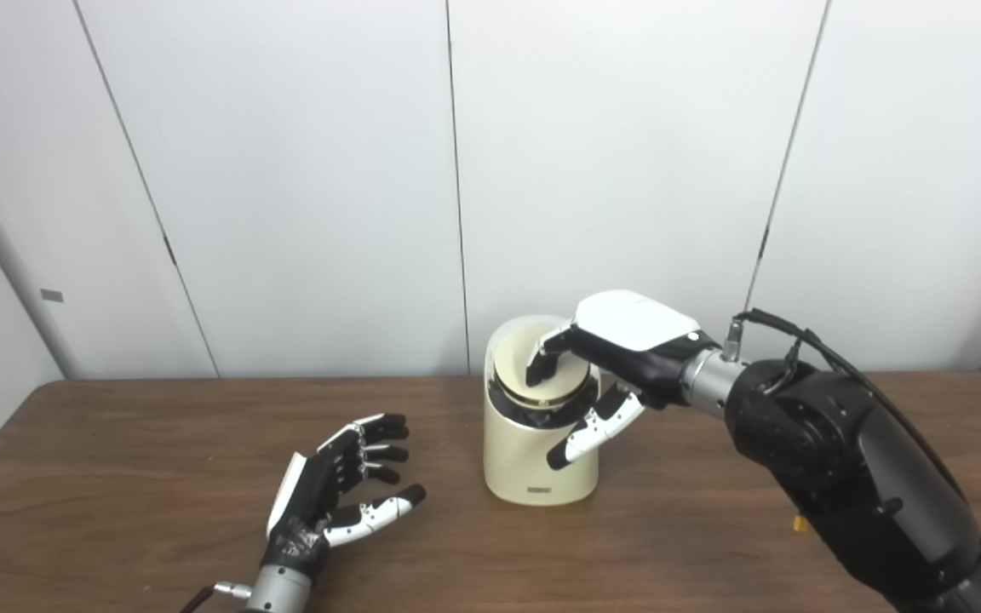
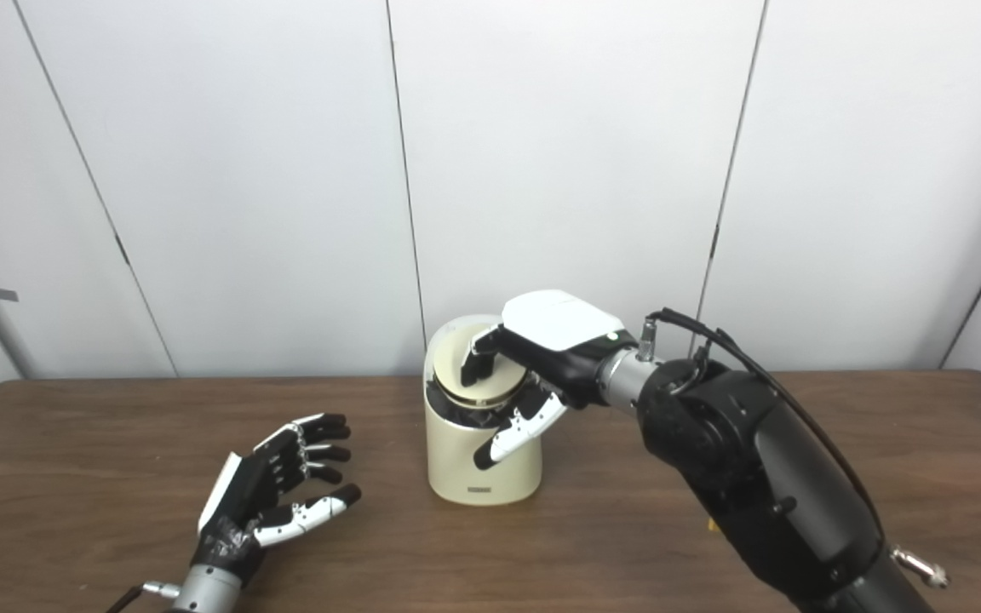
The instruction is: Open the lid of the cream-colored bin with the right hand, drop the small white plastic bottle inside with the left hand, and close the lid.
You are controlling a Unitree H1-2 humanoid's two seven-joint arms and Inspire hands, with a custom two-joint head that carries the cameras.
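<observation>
Cream-colored bin stands upright near the far edge of the surface, about mid-width. Its round lid sits in the top opening, tilted toward me, a dark gap showing under its front edge. My right hand is over the bin: fingertips curl down onto the lid, thumb hangs in front of the bin wall; I cannot tell whether it actually grips. Left hand hovers well left of the bin, released, fingers spread, holding nothing. I see no white bottle. Surface is dark wood grain. Behind it, plain white wall panels with thin vertical seams.
</observation>
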